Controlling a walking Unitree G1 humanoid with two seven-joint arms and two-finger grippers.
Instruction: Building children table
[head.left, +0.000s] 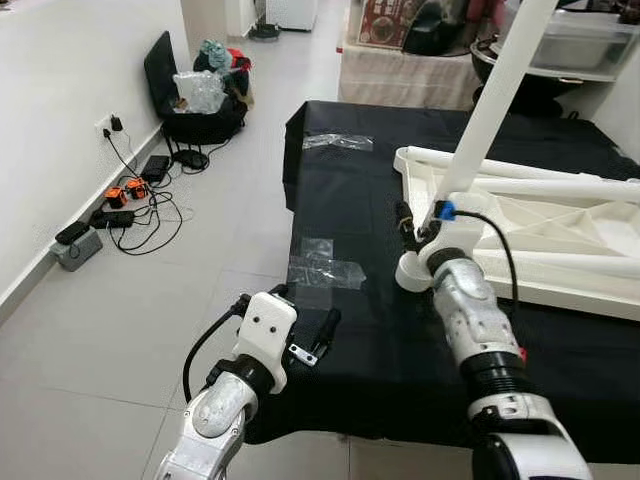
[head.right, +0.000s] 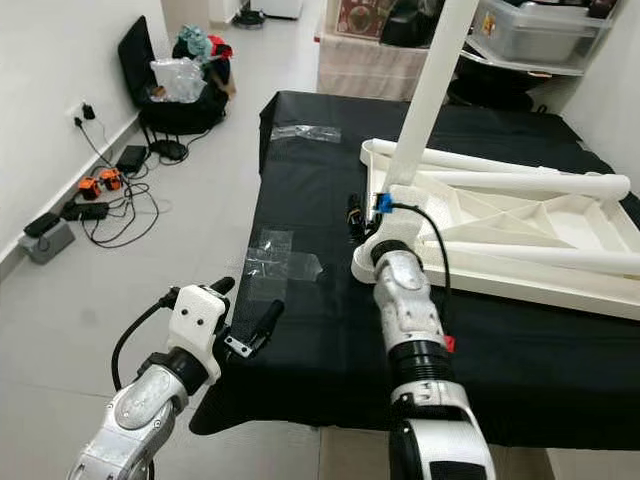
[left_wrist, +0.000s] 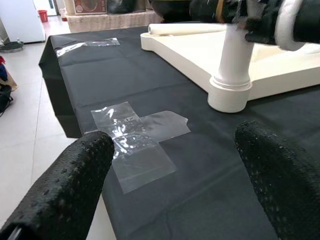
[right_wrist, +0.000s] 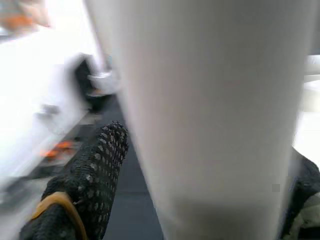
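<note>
A white children's table top (head.left: 540, 230) lies upside down on a table under a black cloth (head.left: 360, 330). One white leg (head.left: 495, 100) stands upright in its near corner socket (left_wrist: 229, 95). My right gripper (head.left: 422, 226) is open around this leg just above the socket; the leg (right_wrist: 210, 115) runs between its black fingers (right_wrist: 95, 165). More white legs (head.left: 560, 187) lie flat on the top. My left gripper (head.left: 300, 305) hovers open at the cloth's front left edge, holding nothing, with its fingers (left_wrist: 75, 180) wide apart over a patch of clear tape (left_wrist: 135, 135).
A second tape strip (head.left: 338, 141) sits at the cloth's far left. On the floor to the left are cables and a power strip (head.left: 120, 205) by the wall, and a black bag (head.left: 195, 85). A shelf with a plastic bin (head.left: 590, 45) stands behind the table.
</note>
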